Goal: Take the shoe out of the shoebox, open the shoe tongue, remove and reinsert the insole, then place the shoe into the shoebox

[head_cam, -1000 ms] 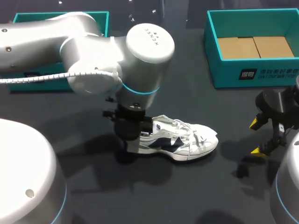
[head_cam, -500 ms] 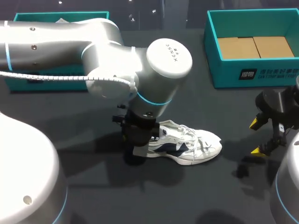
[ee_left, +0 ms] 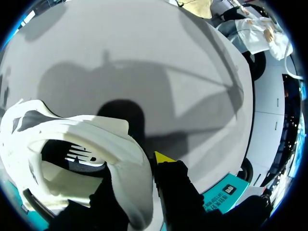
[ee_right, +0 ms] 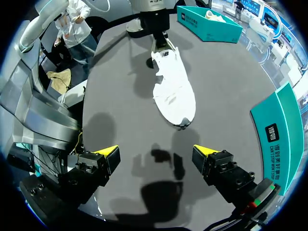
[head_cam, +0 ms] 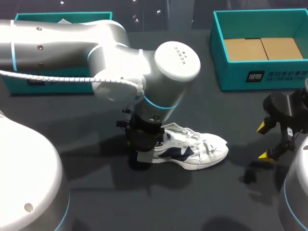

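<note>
The shoe [head_cam: 197, 150], a low white sneaker with navy side panels, loose white laces and a thick pale sole, lies on its sole on the matte dark table [head_cam: 192, 202]. Its toe points toward the right arm's side. The left gripper [head_cam: 140, 156] comes down at a slant on the heel. In the left wrist view the padded, rounded heel collar [ee_left: 86, 139] sits pinched in the left gripper [ee_left: 142, 178], with one black finger outside the heel wall showing its yellow tip [ee_left: 163, 158] and the other a dark shape inside the shoe's mouth. The dark insole shows in the opening. The right gripper [head_cam: 263, 141] hangs well apart from the shoe, past its toe, with its fingers spread wide over bare table [ee_right: 156, 156] and nothing between them. A teal cardboard box [head_cam: 260, 77], square-walled with a brown flapped floor, stands behind on the right arm's side. A second box [head_cam: 62, 17], also teal, lies partly hidden behind the left arm.
</note>
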### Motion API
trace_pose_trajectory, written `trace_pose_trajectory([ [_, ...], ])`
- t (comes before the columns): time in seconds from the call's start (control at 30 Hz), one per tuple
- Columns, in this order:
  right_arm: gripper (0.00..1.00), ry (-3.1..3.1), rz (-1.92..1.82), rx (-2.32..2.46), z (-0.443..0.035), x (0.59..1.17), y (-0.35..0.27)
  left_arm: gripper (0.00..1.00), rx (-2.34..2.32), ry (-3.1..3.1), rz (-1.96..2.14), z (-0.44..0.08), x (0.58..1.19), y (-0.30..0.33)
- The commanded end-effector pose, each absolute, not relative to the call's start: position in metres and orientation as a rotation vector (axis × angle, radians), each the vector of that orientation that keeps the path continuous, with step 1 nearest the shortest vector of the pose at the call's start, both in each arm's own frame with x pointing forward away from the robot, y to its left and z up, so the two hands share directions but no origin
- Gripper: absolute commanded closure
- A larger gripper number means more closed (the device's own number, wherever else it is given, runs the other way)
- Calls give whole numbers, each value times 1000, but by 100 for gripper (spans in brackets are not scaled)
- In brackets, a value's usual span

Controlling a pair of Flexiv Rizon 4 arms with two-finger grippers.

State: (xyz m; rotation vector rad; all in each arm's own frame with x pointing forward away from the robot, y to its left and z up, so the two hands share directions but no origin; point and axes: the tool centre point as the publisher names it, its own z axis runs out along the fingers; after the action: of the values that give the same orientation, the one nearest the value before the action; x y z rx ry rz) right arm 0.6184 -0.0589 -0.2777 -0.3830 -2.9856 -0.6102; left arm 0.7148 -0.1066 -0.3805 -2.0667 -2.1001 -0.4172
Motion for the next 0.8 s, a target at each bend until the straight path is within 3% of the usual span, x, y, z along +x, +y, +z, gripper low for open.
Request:
trace_pose_trajectory([
  [0.03, 0, -2988, -608, -384, -278, 617, -59, 88, -2058, -2099, -411, -388, 717, -109],
  [0.3, 0, -2988, -608, -384, -278, 617, -59, 61, -2071, -2122, -369, -381, 722, -109],
  [0.43, 0, -2988, -608, -384, -278, 617, -59, 52, -2093, -2134, -329, -372, 722, -109],
  [0.5, 0, -2988, -608, -384, -278, 617, -59, 40, -2105, -2139, -306, -367, 721, -109],
  [0.53, 0, -2988, -608, -384, -278, 617, -59, 21, -2111, -2146, -281, -362, 720, -108],
  [0.6, 0, -2988, -608, -384, -278, 617, -59, 0, -2126, -2156, -231, -352, 717, -106],
  [0.8, 0, -2988, -608, -384, -278, 617, -59, 0, -2099, -2187, 10, -311, 705, -94],
])
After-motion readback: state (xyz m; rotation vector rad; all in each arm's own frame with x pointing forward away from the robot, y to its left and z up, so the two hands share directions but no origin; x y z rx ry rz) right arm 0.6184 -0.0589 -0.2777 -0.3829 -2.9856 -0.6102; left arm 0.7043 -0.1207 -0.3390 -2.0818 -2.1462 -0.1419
